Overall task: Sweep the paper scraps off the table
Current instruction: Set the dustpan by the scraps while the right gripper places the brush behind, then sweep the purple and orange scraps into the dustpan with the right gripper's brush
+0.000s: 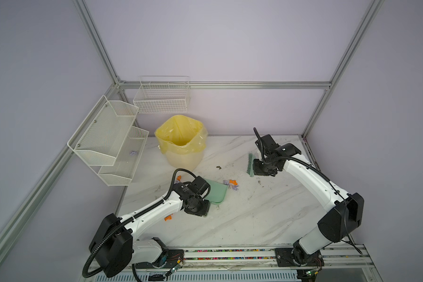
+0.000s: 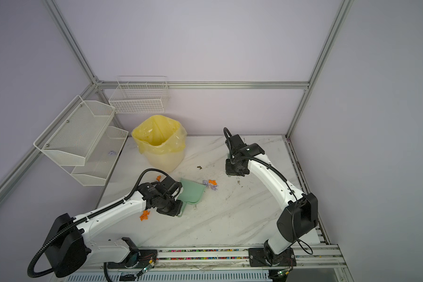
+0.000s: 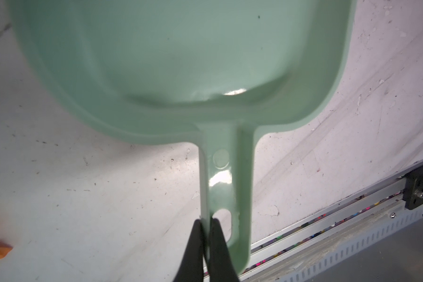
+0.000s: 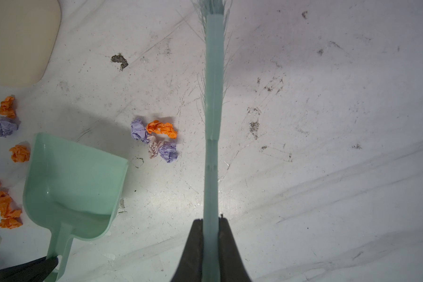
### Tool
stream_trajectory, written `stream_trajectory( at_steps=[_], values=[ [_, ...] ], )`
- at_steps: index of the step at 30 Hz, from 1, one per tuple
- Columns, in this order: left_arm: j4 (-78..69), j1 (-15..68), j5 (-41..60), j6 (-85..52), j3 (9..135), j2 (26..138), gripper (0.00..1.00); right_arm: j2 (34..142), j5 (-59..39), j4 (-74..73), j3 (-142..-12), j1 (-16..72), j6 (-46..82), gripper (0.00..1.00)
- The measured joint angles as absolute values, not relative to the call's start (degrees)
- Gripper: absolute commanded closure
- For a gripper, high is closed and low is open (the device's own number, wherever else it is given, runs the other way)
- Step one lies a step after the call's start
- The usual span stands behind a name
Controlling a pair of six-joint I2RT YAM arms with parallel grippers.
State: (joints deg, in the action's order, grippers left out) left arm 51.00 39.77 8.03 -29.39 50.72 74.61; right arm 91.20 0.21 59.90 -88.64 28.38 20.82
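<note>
My right end effector point(image 4: 210, 221) is clamped on the handle of a pale green brush point(image 4: 214, 97), with a black jaw pressed to each side of it. My left end effector point(image 3: 206, 221) pinches the handle end of a mint green dustpan point(image 3: 181, 61), jaws closed on the rim beside its hanging hole. The pan is empty and its open mouth faces the back of the table.

Between pan and brush, on the white marble-patterned worktop point(image 4: 327, 171), lies a tight cluster of paper scraps point(image 4: 156, 136). It holds two lavender, one orange and one whitish, four in all. On the side of the pan away from the brush I count one lavender wad point(image 4: 3, 127) and two single orange wads. There is also an orange heap point(image 4: 4, 207) that I cannot split into a sure number. A stray scrap point(image 1: 133, 153), lavender, sits in a white mesh shelf point(image 1: 122, 167), off the worktop.

There is one brush, one dustpan and one yellow-lined bin point(image 1: 181, 144), which stands behind the pan.

To do this stroke well, I judge I should set the bristles down on the far side of the cluster. I would turn the pan lip toward the cluster, flat against the worktop, and draw slowly, straight toward the mouth, so the light wads do not flick past its sides.
</note>
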Motion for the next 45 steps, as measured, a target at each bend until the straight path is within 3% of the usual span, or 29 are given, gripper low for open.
stream_trajectory(
  at_steps=[24,45],
  values=[
    [48.86,42.46,13.72,-29.56,50.72,79.85,1.0,96.53,0.12,58.57,-85.62,28.71,16.43,1.0],
    [48.9,42.46,15.27,-28.88,53.3,88.01,1.0,99.85,0.6,59.88,-88.03,34.92,13.63,1.0]
  ],
)
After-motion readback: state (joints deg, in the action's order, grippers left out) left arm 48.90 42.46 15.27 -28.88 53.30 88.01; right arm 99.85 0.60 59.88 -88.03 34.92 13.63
